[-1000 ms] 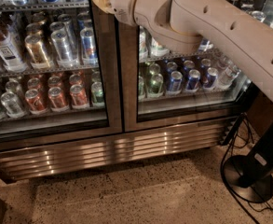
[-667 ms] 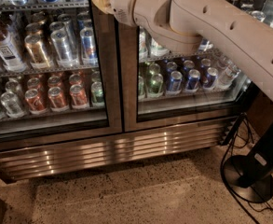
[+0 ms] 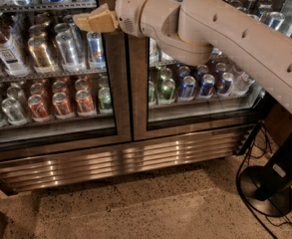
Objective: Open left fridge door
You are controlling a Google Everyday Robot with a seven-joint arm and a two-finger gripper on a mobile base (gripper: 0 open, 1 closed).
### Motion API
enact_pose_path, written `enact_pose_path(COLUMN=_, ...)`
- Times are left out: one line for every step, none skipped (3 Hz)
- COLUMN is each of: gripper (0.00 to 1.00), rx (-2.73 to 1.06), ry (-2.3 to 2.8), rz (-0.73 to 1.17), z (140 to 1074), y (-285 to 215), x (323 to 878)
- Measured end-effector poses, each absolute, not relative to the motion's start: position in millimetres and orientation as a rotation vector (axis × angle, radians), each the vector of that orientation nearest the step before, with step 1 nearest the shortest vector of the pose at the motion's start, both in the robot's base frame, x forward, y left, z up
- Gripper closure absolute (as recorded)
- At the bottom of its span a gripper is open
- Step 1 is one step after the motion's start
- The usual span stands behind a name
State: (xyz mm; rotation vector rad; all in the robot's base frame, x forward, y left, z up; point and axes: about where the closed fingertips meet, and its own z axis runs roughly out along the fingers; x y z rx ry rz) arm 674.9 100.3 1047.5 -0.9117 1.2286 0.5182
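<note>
Hovering at the closed left fridge door point(image 3: 51, 71), the pincer point(image 3: 85, 22) (width: cannot tell) should hook its centre edge, pulling outward.

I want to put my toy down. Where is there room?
The speckled tan floor is bare in front of the ribbed steel grille. To the right, a round black stand base takes up the floor. Cans pack the wire shelves behind the steel-framed left glass door. The tan end effector sits high before that door.
</note>
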Motion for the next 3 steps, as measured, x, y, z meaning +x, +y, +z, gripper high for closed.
enact_pose_path(gripper=0.00, rx=-0.912, ry=1.229, rz=0.518, z=1047.5, y=103.2, x=666.3)
enact_pose_path(gripper=0.00, rx=-0.912, ry=1.229, rz=0.518, z=1047.5, y=106.5, x=660.5)
enact_pose_path(gripper=0.00, rx=-0.903, ry=1.239, rz=0.516, z=1044.7, y=109.1, x=658.6)
